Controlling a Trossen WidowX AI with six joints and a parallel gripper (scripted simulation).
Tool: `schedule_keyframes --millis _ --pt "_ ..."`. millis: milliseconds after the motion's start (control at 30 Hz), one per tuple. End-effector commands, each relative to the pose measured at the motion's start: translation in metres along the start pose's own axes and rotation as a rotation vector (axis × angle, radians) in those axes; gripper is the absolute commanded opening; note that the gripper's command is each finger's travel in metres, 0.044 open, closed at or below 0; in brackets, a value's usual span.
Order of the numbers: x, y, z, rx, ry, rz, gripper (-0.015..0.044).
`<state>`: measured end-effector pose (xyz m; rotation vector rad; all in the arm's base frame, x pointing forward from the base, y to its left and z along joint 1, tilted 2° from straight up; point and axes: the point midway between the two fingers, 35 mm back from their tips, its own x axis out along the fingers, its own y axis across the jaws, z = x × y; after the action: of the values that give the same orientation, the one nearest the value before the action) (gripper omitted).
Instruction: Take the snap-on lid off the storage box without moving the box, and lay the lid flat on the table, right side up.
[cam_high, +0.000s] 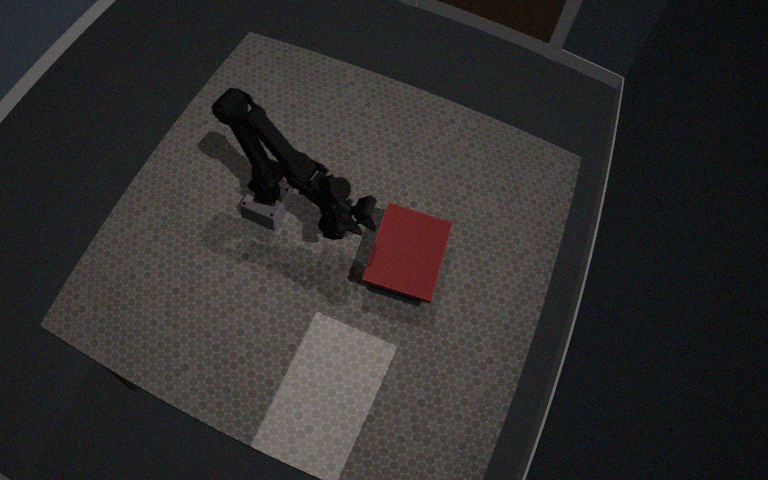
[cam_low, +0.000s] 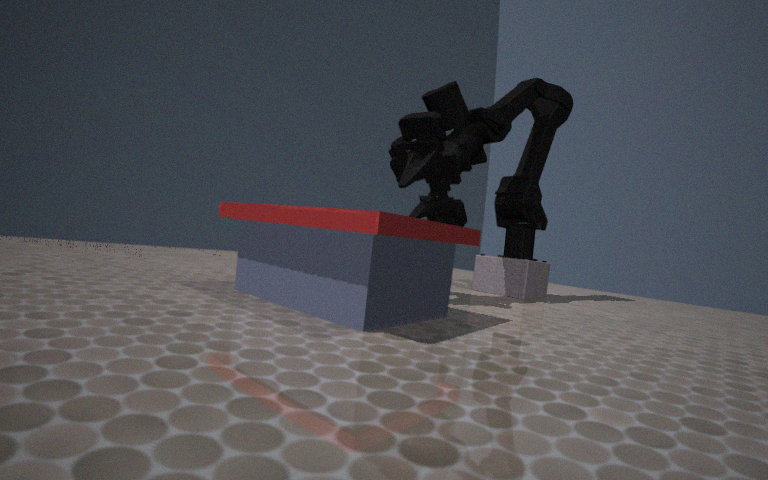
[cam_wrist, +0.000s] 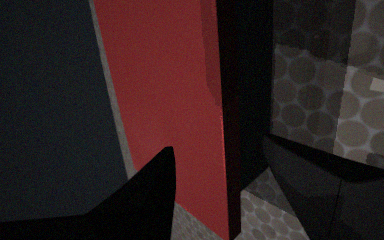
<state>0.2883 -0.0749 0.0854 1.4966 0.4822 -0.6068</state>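
The red lid (cam_high: 408, 251) (cam_low: 300, 216) (cam_wrist: 165, 100) lies level on top of the blue-grey storage box (cam_low: 305, 288) (cam_wrist: 256, 100), and its rim overhangs the box walls. The box stands on the hexagon-patterned table (cam_high: 481, 181) (cam_low: 181, 435). My gripper (cam_high: 367, 230) (cam_low: 407, 201) (cam_wrist: 218, 148) is open, with nothing held. It is at the lid's edge on the robot base's side, tilted downward. One finger stands above the other; the lower one is partly hidden behind the lid in the exterior view. In the wrist view the lid's edge appears between the fingertips; contact cannot be told.
The robot's pale base block (cam_high: 261, 212) (cam_low: 510, 277) stands beyond the box in the exterior view. A bright rectangular light patch (cam_high: 325, 390) lies on the table toward the bottom of the top view. A raised rim (cam_high: 589, 243) runs outside the table on the right.
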Motion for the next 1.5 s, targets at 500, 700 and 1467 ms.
schedule_keyframes --millis 500,700,1467 --pt "0.033 -0.002 0.001 0.005 -0.002 -0.009 0.0235" --pt "0.042 -0.003 0.0 0.006 -0.002 -0.008 0.0235" --pt "0.056 -0.006 -0.001 0.006 -0.002 -0.007 0.0148"
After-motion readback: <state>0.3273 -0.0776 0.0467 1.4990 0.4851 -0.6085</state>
